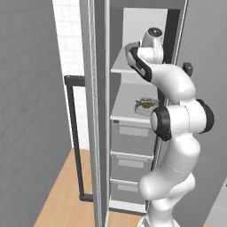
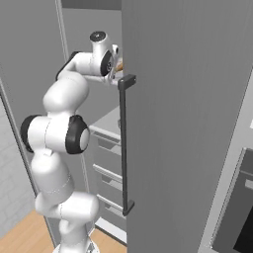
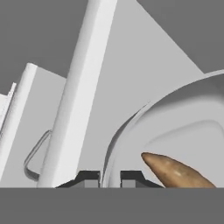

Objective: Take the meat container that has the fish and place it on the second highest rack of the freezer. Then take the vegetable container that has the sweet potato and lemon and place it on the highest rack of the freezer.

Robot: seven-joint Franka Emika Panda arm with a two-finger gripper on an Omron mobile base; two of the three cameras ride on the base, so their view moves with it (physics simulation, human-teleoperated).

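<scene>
The arm is glossy white, built of fat rounded segments — bulbous at the elbow and base — joined by dark, near-black rings at the joints. A round white cap with a small dark disc tops the wrist. The two fingertips are small, dark, squared blocks.

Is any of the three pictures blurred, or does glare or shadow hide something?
Left base view: sharp, no glare, the small grey-brown fish readable. Right base view: even light, the flat grey freezer door hides the shelves. Hand view: the oblong orange-brown sweet potato sharp, the rounded white container softly shaded.
</scene>
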